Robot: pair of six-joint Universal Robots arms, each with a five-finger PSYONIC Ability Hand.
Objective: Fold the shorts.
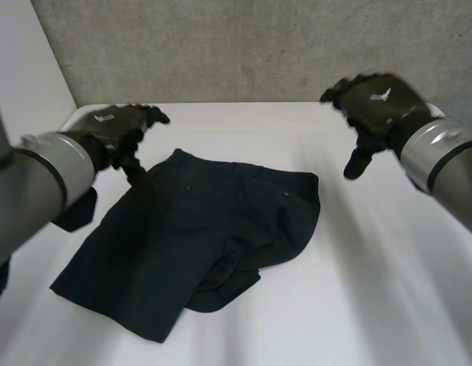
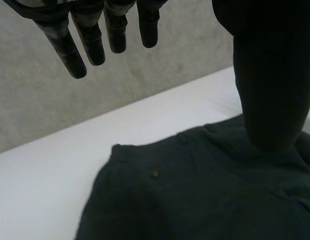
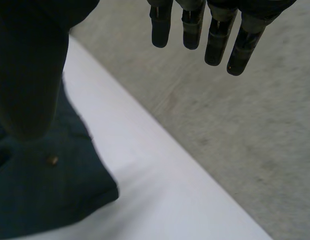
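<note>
Dark navy shorts [image 1: 190,244] lie on the white surface [image 1: 373,297], left of its middle, with the waistband toward the grey wall [image 1: 243,46]. The left leg is spread flat, while the right one is bunched and folded over itself. The left hand [image 1: 113,130] is over the waistband's left corner, its fingers [image 2: 74,55] straight and apart from the thumb. The right hand [image 1: 373,103] hangs to the right of the shorts, its fingers [image 3: 215,45] likewise straight and holding nothing.
</note>
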